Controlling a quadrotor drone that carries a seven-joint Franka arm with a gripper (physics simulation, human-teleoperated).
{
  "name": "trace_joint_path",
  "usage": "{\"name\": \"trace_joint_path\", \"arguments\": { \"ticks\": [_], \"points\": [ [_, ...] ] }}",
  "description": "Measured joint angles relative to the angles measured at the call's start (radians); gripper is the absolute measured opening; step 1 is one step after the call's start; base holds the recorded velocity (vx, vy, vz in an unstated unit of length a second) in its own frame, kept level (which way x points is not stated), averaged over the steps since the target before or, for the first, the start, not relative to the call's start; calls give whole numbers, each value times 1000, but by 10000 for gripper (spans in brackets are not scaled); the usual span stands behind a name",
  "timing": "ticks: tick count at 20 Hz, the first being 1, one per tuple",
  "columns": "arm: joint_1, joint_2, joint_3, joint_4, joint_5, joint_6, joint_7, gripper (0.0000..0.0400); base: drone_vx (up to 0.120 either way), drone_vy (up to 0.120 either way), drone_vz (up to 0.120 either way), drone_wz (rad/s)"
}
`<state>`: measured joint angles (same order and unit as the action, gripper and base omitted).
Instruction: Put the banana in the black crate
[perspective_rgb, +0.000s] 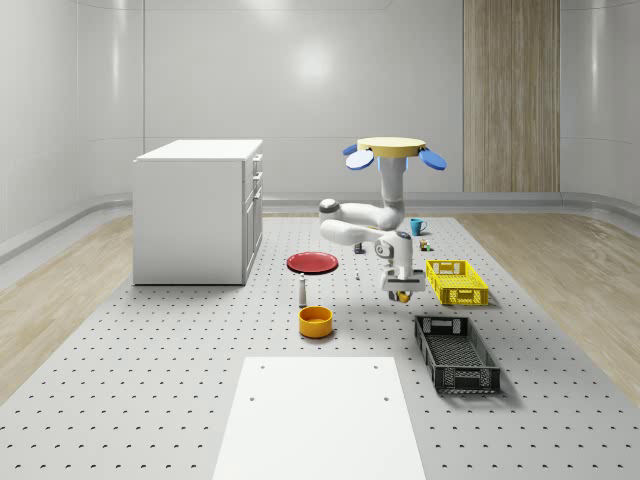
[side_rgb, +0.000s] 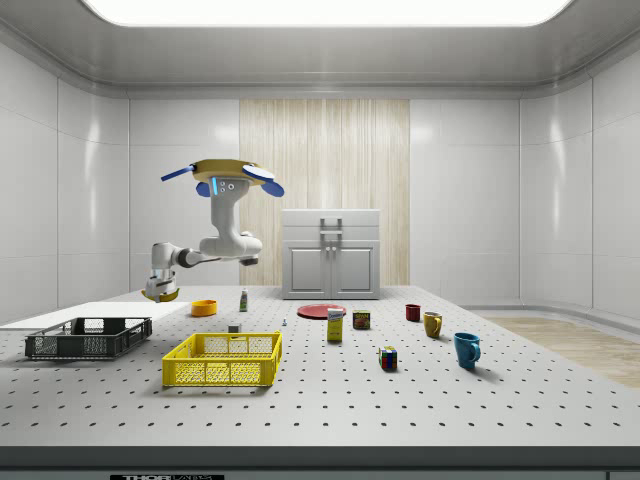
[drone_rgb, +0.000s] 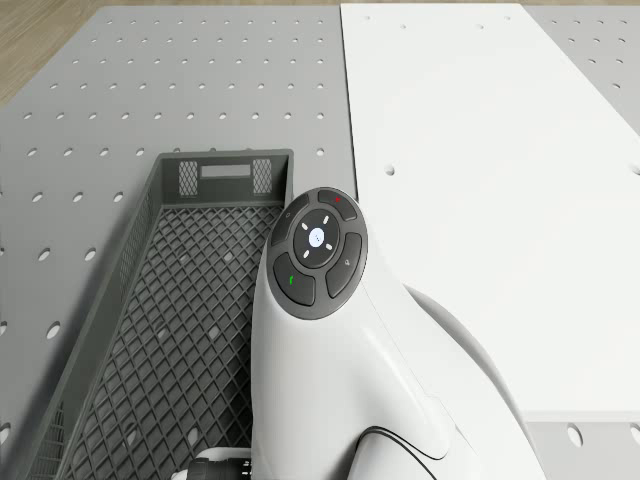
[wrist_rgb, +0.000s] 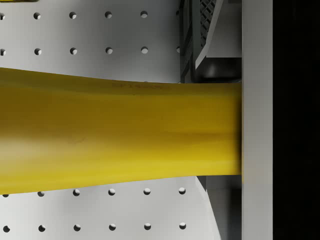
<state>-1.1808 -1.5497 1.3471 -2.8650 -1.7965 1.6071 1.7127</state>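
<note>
The drone (perspective_rgb: 393, 150) hovers above the perforated table, over the area behind the yellow crate (perspective_rgb: 457, 281). Its arm reaches down and forward. My gripper (perspective_rgb: 400, 290) is shut on the yellow banana (perspective_rgb: 403, 296), held in the air between the yellow crate and the black crate (perspective_rgb: 457, 352), a little short of the black crate's far end. In the side view the gripper (side_rgb: 160, 292) carries the banana (side_rgb: 165, 297) above and just behind the black crate (side_rgb: 88, 337). The wrist view has the banana (wrist_rgb: 120, 135) lying across, against a grey finger (wrist_rgb: 257, 125). The black crate (drone_rgb: 170, 330) lies below the arm.
A white cabinet (perspective_rgb: 200, 210) stands at the back left. A red plate (perspective_rgb: 313, 262), a small bottle (perspective_rgb: 303, 291) and an orange bowl (perspective_rgb: 315, 321) sit left of the gripper. A white mat (perspective_rgb: 320, 420) lies in front. A blue mug (perspective_rgb: 416, 226) sits behind.
</note>
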Motion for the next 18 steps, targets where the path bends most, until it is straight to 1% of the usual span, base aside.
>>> {"name": "trace_joint_path", "arguments": {
  "ticks": [18],
  "points": [
    [-1, -3, 0, 0, 1, 2, 0, 199, 120, 120, 0, 0]
  ]
}}
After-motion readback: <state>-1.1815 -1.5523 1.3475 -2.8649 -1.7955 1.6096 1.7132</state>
